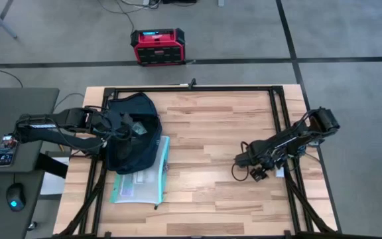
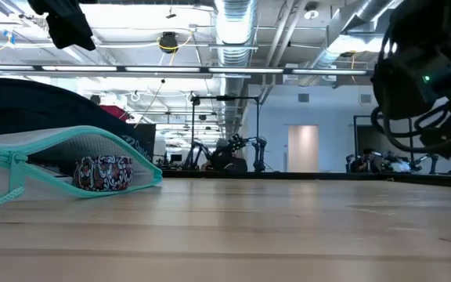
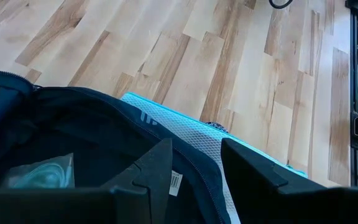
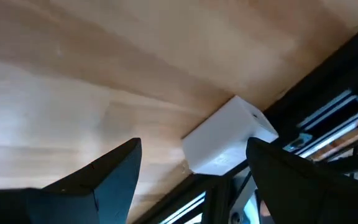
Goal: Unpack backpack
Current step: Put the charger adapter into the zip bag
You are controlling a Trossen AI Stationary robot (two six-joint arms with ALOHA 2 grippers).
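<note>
The backpack (image 1: 132, 133) lies on the left part of the wooden table (image 1: 224, 166), its dark fabric bunched and its mouth gaping upward. The left gripper (image 1: 126, 130) sits right over that opening, the arm reaching in from the left side of the table. In the left wrist view its two dark fingers (image 3: 157, 171) stand apart with a clear gap between them, holding nothing, and they hover just above the backpack's rim (image 3: 92, 118); inside the bag a pale teal packet (image 3: 42, 174) shows beneath the nearer finger.

Sticking out from under the backpack toward the near edge of the table is a teal-trimmed mesh pouch (image 1: 141, 182), flat on the wood. The low view shows its zipper edge (image 2: 69, 153) and a small patterned item (image 2: 102, 172) inside it (what it is cannot be told).

The right gripper (image 1: 258, 174) waits well apart from the bag, near the table's right rail. Its fingers (image 4: 104, 174) are spread wide and empty, just beside a white block (image 4: 225, 140) at the frame's edge
</note>
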